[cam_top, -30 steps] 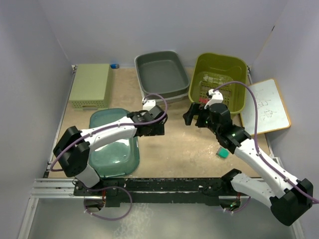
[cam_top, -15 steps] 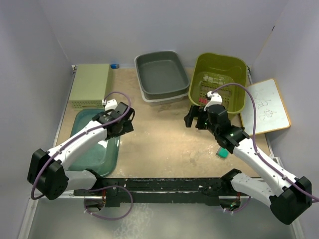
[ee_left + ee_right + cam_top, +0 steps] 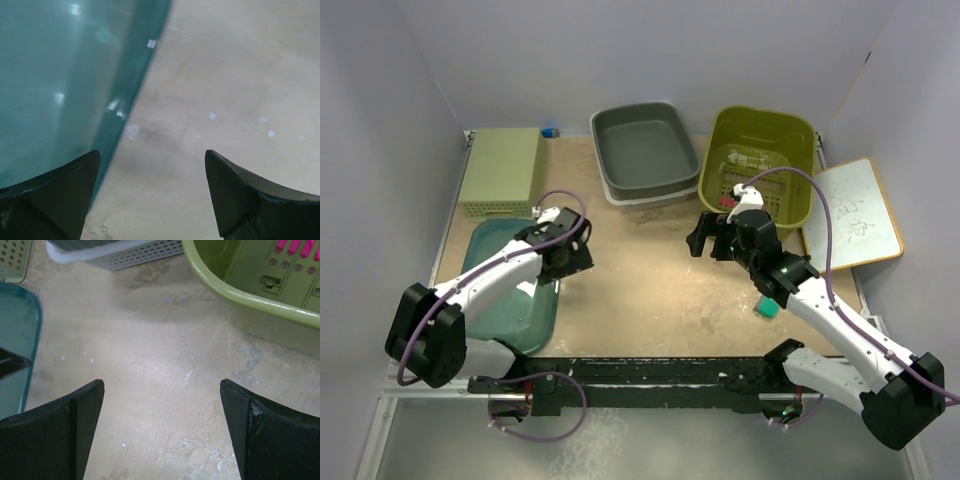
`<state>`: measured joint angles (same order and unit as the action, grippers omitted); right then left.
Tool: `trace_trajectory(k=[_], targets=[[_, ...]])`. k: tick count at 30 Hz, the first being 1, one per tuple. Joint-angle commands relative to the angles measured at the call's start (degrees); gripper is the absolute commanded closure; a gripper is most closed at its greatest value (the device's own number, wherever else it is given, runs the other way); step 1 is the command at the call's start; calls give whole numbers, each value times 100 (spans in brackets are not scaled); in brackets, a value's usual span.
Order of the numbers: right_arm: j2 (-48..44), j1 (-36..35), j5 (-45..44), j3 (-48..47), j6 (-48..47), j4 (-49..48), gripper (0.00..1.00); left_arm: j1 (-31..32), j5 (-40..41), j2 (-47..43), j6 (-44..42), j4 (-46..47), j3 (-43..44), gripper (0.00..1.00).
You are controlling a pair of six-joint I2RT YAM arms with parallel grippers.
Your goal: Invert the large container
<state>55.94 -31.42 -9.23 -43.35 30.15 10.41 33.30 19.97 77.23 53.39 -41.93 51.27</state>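
- Currently the teal container (image 3: 525, 315) lies on the table (image 3: 650, 290) at the left side, near the front edge. It is just in front of the pale green crate (image 3: 502, 170), and my left arm crosses above it.
- From the overhead view I cannot tell for sure whether its mouth or its base faces up.
- My left gripper (image 3: 570, 258) hangs over the container's right-hand long edge with its jaws spread wide and nothing between them. In the left wrist view that edge runs just inside one finger (image 3: 55, 195).
- My right gripper (image 3: 705, 232) is also spread wide and empty. It sits over bare table near the olive basket (image 3: 760, 160), well apart from the teal container.
- I judge the container to be thin moulded plastic: light for its bulk, fairly stiff at the rim, and likely to flex along the walls.
- Its surface (image 3: 60, 75) shows glossy highlights, so I expect it to be slippery. A shallow pinch could slide off as it tips.
- I would take it by the rim at the middle of the right long side, with one finger inside and one outside the wall.
- It is wide, so a single off-centre grip may let it swing.
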Motion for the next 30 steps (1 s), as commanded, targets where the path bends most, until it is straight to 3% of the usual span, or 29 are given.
trace_trajectory(k=[1, 8, 12, 15, 20, 26, 30], targets=[[34, 22, 261, -249, -245, -79, 0, -790, 31, -275, -306, -12, -102, 17], [113, 21, 407, -411, -527, -9, 0, -1935, 285, -464, -872, -515, 578, 16], [26, 21, 300, -419, -605, 66, 0, -1901, 16, -515, -985, -608, 1507, 19], [-72, 25, 124, -385, -637, 83, 0, -1382, 39, -478, -933, -370, 2333, 20], [-154, 17, -107, -769, -557, 472, 0, -597, 280, 645, -944, -449, 4067, 20], [-352, 21, -148, -1044, -748, 629, 0, -509, 797, 2288, -867, -331, 5431, 20], [-492, 18, -37, -1081, -656, 758, 0, -510, 637, 3366, -826, -462, 6250, 20]])
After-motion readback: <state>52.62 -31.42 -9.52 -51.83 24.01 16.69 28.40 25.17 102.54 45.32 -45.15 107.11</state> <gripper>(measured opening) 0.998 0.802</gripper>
